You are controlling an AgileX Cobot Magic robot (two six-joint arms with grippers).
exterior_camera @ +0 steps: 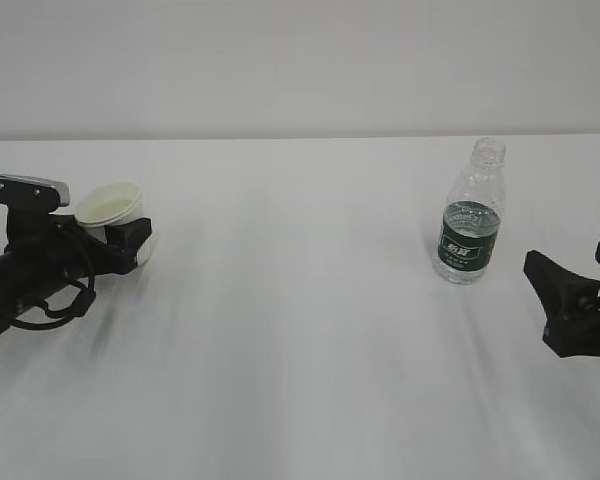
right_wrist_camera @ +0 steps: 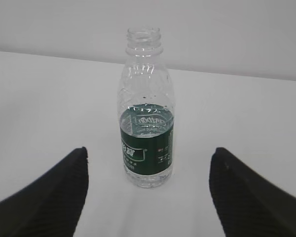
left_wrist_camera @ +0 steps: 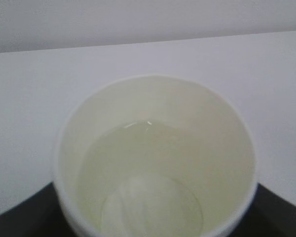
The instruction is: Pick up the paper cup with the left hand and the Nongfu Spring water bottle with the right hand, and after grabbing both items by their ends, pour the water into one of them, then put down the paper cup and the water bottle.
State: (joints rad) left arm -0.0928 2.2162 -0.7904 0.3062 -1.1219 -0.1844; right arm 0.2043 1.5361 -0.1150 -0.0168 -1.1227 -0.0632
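Note:
The white paper cup stands on the table at the left, with pale water pooled in its bottom. My left gripper reaches around it low down, one black finger in front of its wall. In the left wrist view the cup fills the frame and dark fingers show at both lower corners; contact with the cup is hidden under the rim. The capless Nongfu Spring water bottle stands upright at the right, still holding some water. My right gripper is open, just short of the bottle, touching nothing.
A white table runs back to a pale wall. A broad stretch of bare tabletop lies between cup and bottle. Cables loop under my left arm at the left edge.

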